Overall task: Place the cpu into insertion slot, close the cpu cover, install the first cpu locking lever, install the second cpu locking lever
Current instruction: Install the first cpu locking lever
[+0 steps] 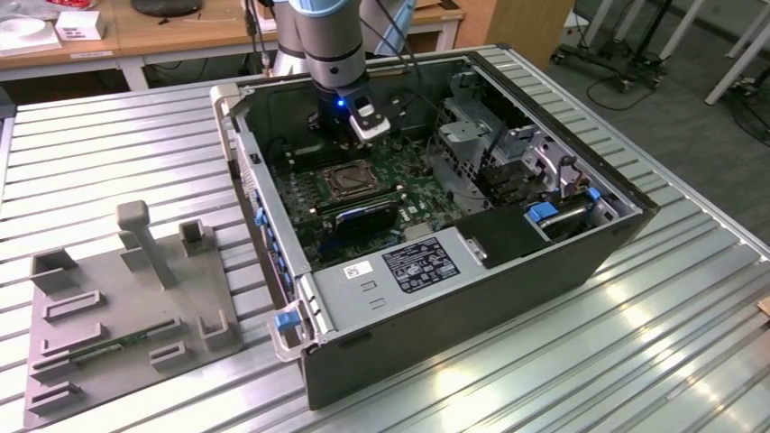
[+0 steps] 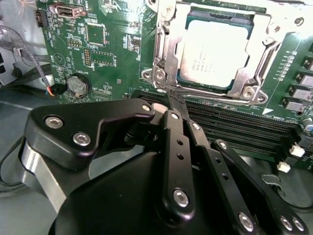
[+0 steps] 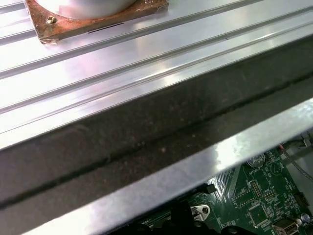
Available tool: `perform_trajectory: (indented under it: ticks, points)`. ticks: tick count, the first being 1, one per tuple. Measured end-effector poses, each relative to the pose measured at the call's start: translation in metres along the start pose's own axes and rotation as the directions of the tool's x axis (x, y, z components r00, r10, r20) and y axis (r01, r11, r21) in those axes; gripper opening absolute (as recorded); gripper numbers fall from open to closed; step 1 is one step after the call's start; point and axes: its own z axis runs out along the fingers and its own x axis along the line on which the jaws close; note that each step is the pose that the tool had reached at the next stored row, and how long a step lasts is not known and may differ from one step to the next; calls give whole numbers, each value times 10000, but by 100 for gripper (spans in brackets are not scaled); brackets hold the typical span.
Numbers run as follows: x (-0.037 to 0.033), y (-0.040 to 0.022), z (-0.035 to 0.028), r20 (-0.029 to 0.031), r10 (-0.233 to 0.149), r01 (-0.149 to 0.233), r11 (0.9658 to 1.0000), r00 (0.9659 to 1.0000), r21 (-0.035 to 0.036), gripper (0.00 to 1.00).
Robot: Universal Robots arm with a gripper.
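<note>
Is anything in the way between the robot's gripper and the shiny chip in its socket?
Nothing visible blocks it. In the second wrist view the gripper sits beside the insertion slot, apart from it. The cpu already lies inside, its face showing through the cpu cover window.

One computer case [image 1: 481, 271] lies open, holding one green motherboard [image 1: 409, 194] with one cpu socket [image 1: 349, 180] at its centre; one arm [image 1: 319, 36] reaches in from 12 o'clock. One grey fixture plate [image 1: 121, 334] sits at 8 o'clock of the case. In the second wrist view: one cpu [image 2: 212, 51], one coin cell [image 2: 78, 84].
</note>
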Motion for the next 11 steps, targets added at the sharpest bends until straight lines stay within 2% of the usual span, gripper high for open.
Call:
perform_trajectory:
  ticks: [2, 3, 5, 7, 8, 10, 11]
  points:
    - [-1, 1, -8, -32, -18, 18, 10000, 10000, 41, 11]
    - [-1, 2, -10, -72, -22, 23, 10000, 10000, 80, 11]
    - [-2, 2, -13, -234, -21, 26, 9997, 9997, 230, 11]
    - [-2, 2, -13, -391, -38, 55, 9991, 9992, 427, 11]
    - [-2, 2, -12, -452, -60, 85, 9985, 9990, 549, 11]
    - [-1, 2, -13, -564, -124, 170, 9965, 9983, 821, 11]
    - [-1, 2, -13, -610, -178, 238, 9949, 9980, 985, 11]
